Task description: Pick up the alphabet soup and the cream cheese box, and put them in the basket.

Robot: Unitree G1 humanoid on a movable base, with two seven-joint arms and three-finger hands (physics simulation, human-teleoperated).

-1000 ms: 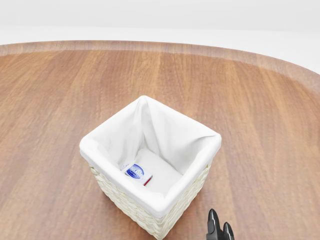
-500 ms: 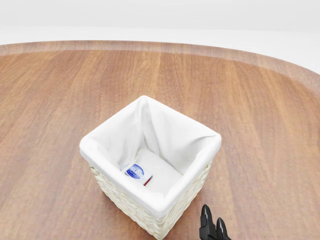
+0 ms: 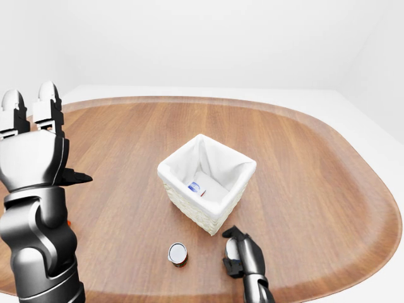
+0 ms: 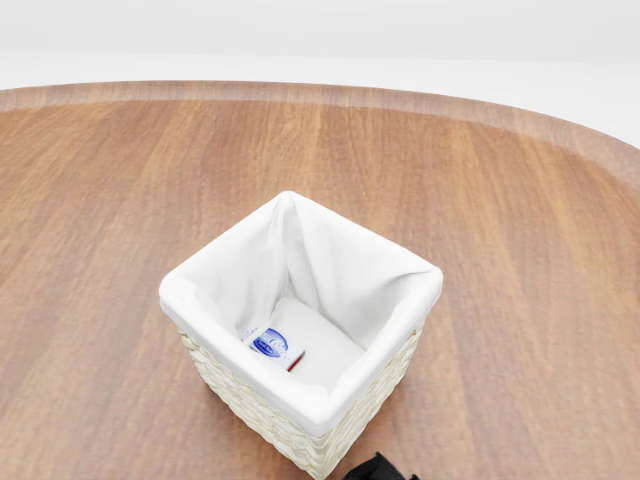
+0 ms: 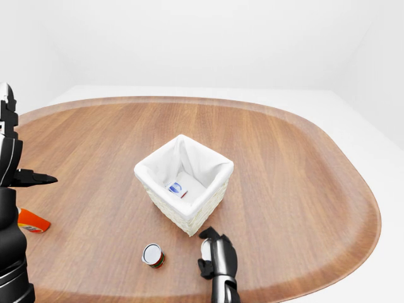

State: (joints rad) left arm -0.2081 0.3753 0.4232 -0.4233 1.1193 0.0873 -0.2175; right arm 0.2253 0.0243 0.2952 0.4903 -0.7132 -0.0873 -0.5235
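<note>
The white-lined wicker basket (image 3: 207, 183) stands mid-table. The cream cheese box (image 3: 194, 187) lies on its floor, blue label up, also visible in the head view (image 4: 272, 344). A can other than the alphabet soup stands upright on the wood below and left of the basket, apart from both hands. My right hand (image 3: 238, 255) hovers just right of the can, below the basket's near corner, fingers curled around the alphabet soup can; the head view shows only its tip (image 4: 378, 468). My left hand (image 3: 33, 142) is raised at the left, fingers spread, holding nothing.
The oval wooden table (image 3: 315, 170) has its rounded edge close below the can and my right hand. An orange object (image 5: 31, 221) lies at the left beside my left arm. White floor surrounds the table.
In the head view my right hand's fingertips have slid left and sunk toward the bottom edge, leaving only a dark tip. Basket, box and camera have not moved.
</note>
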